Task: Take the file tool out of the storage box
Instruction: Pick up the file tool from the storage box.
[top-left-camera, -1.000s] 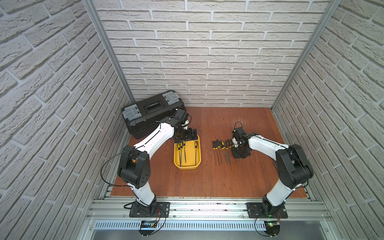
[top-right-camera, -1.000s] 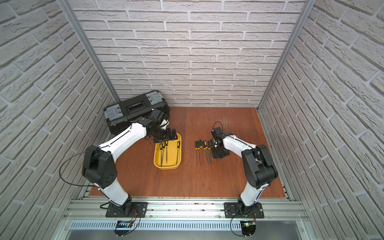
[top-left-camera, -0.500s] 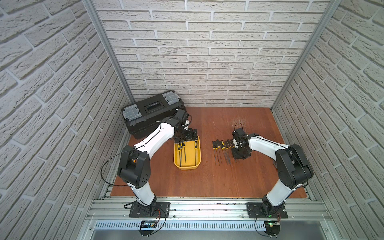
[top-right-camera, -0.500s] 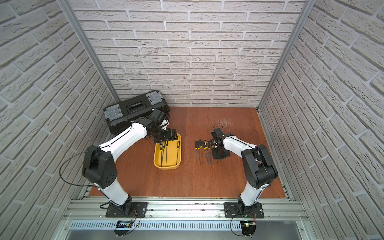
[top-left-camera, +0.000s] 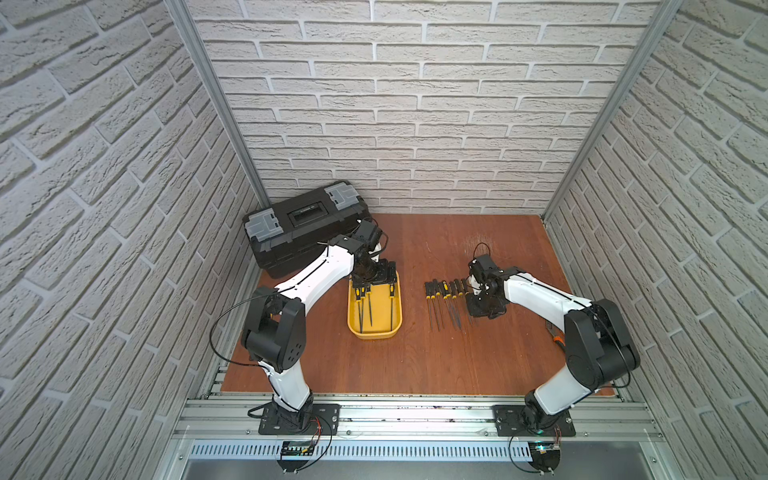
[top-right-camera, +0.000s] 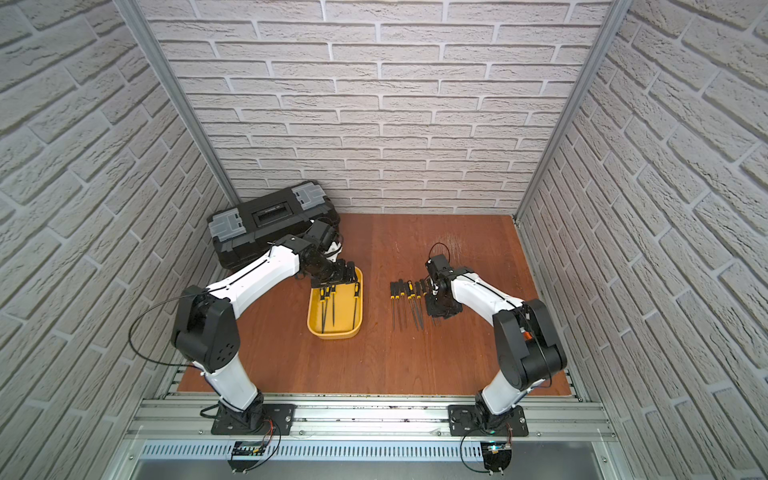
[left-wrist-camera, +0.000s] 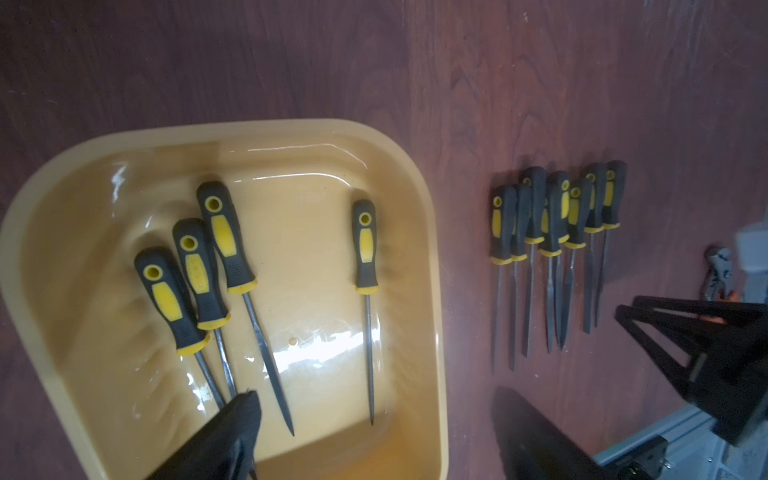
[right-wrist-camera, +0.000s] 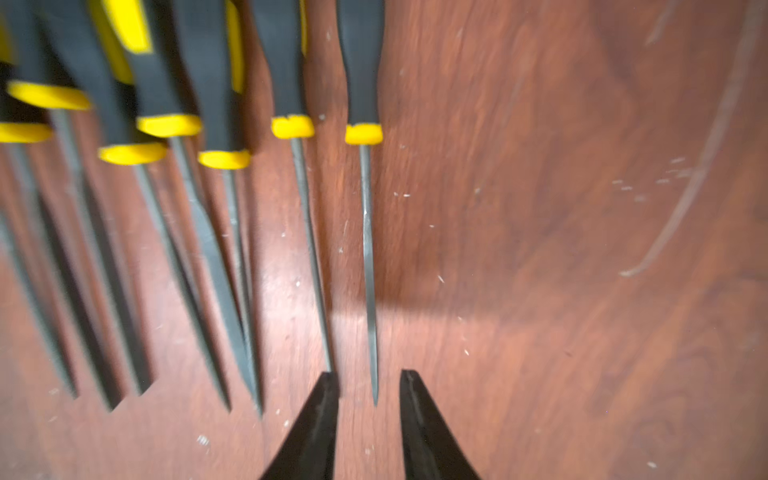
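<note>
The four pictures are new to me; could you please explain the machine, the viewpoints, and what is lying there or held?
Two white robot arms, the left arm and the right arm, are bolted at the front of a wooden table; each ends in two black jaws. Both top views look down from overhead; each wrist view comes from a camera on an arm. The yellow storage box holds four files; more files lie in a row on the table, and a black toolbox sits at the back. The left jaws hang open over the box; the right jaws stand open either side of the end file. Nothing is held.
</note>
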